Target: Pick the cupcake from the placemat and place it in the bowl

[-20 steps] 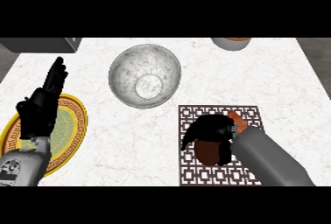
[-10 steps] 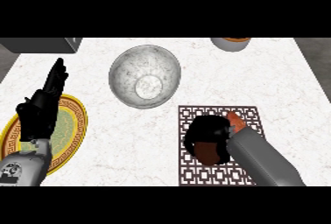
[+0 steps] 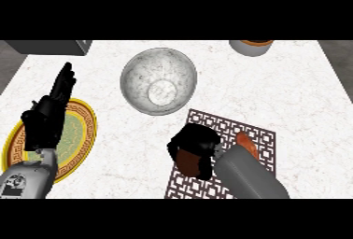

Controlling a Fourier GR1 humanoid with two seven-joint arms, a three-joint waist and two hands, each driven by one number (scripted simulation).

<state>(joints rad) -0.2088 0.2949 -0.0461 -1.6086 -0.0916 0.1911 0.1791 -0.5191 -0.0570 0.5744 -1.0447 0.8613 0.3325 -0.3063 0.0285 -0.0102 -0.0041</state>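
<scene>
Now the right hand (image 3: pixel 196 142) curls round the rounded brown cupcake (image 3: pixel 192 164) on the lattice placemat (image 3: pixel 260 136); speckled grey bowl (image 3: pixel 138 77) beyond it; left hand (image 3: pixel 48 114) relaxed.

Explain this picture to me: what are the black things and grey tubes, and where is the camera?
The camera sits in a humanoid robot's head, looking steeply down at a white counter. The grey tubes are its forearms, each ending in a black robot hand. The right robot hand is on the patterned placemat, fingers curled round a brown cupcake, mostly hidden. The left robot hand rests open over a yellow plate. The grey bowl beyond the placemat is where the cupcake should go.
</scene>
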